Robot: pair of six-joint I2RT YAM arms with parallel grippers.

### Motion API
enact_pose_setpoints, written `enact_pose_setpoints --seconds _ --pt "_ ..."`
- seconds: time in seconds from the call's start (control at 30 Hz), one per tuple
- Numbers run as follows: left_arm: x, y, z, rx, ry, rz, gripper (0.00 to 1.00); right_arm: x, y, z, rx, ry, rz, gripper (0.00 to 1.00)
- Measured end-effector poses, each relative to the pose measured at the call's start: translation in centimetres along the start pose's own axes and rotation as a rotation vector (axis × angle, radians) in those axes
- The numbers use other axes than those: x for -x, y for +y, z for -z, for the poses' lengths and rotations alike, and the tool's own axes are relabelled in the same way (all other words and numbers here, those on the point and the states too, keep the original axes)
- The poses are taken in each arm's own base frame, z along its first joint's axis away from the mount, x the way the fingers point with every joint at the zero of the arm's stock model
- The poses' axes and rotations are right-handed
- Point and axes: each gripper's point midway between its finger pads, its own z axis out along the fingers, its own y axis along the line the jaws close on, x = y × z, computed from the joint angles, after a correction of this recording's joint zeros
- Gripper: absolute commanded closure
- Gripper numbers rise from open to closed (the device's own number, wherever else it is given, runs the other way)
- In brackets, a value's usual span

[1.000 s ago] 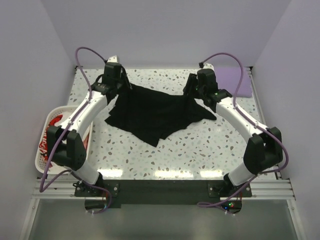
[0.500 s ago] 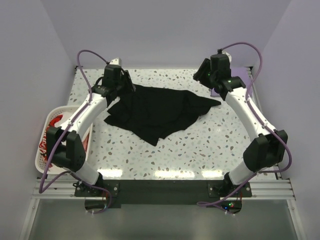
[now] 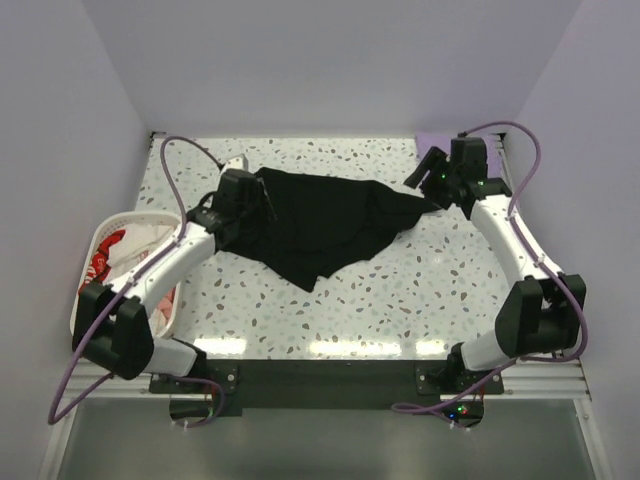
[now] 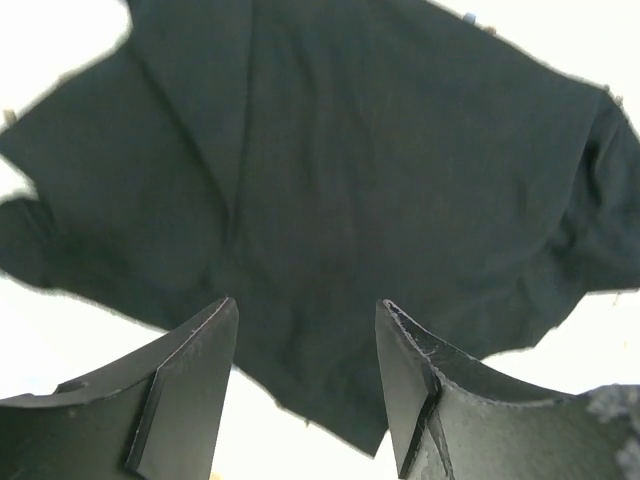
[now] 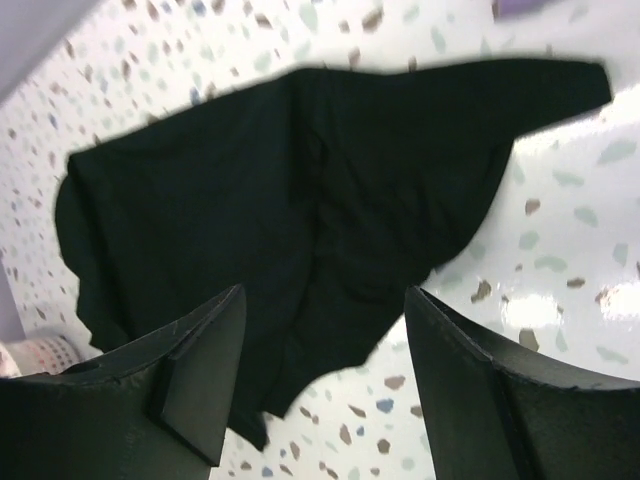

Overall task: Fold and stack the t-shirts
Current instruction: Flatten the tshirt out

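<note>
- Top external view: the black t-shirt (image 3: 320, 225) is seen lying loosely spread in the middle of the table (image 3: 400, 290), creased and not yet folded.
- Its long axis is judged to run left to right, about parallel to the far edge. One narrow tip points right, toward the right gripper (image 3: 424, 180), and one corner points to the near edge. Where the collar lies cannot be told.
- The left gripper (image 3: 262, 197) is held over the far left part of the cloth. The lavender t-shirt (image 3: 435, 145) is seen at the far right corner. The white t-shirt with red lettering (image 3: 105, 262) is in the basket (image 3: 100, 230) at the left.
- Left wrist view: the fingers (image 4: 190, 390) are spread apart with nothing pinched between them. The black cloth is seen below, wide and flat with soft folds.
- Right wrist view: the fingers (image 5: 470, 370) are also spread and nothing is held. The cloth is seen below and ahead, with its narrow tip toward the lavender one.
- Handling, as a judgement: the fabric is expected to be light, limp and not fragile. It will sag and bunch when lifted, so it should be pinched at two edge corners or at the shoulders, one by each gripper.
</note>
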Motion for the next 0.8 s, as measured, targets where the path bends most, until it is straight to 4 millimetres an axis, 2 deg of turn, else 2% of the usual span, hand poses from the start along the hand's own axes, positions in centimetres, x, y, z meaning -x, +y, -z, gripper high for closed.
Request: enact_pose_setpoints --seconds 0.1,0.17,0.33,0.4,0.57,0.8 --pt "-3.8 -0.3 1.3 -0.013 0.021 -0.014 0.39 -3.7 -1.6 -1.2 -0.007 0.087 -0.018 0.32" --pt "-7.1 -1.0 1.8 -0.033 0.059 -0.039 0.4 -5.6 -2.7 -1.4 -0.015 0.121 -0.028 0.32" --pt "-15.2 -2.8 2.0 -0.057 0.169 -0.132 0.45 -7.7 -4.5 -0.8 -0.024 0.118 -0.025 0.32" --pt "-17.4 -3.4 1.8 -0.05 0.191 -0.18 0.47 -8.2 -5.0 -0.7 -0.023 0.109 -0.018 0.32" --pt "-20.7 -4.0 0.7 0.004 0.21 -0.299 0.51 -9.2 -6.3 -0.4 -0.04 0.096 -0.01 0.32" --pt "-22.3 -5.4 -0.5 0.052 0.172 -0.396 0.51 -9.3 -6.5 0.1 -0.032 0.078 0.006 0.32"
